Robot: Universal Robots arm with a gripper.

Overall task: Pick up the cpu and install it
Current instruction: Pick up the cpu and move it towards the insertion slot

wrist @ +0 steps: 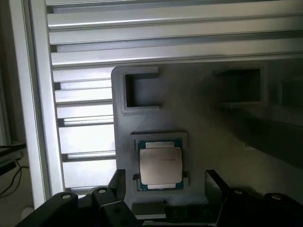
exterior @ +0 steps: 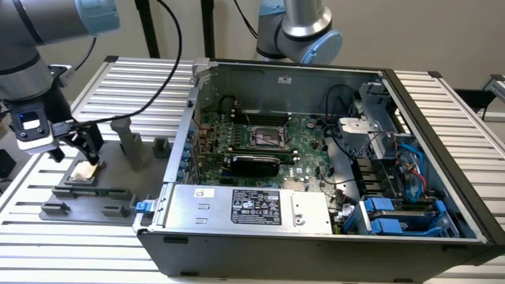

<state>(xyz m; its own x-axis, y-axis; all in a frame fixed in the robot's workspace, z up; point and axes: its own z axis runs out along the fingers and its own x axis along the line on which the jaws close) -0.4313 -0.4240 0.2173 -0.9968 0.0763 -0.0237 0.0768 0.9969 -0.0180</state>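
Pickup not yet made. My gripper [exterior: 75,155] hangs just above the cpu [wrist: 161,164], fingers apart, nothing held. The cpu lies flat in its recess on the grey fixture [exterior: 118,198], outside the case [exterior: 316,236]. Motherboard socket [exterior: 268,137] looks unfilled, so the whole install remains.
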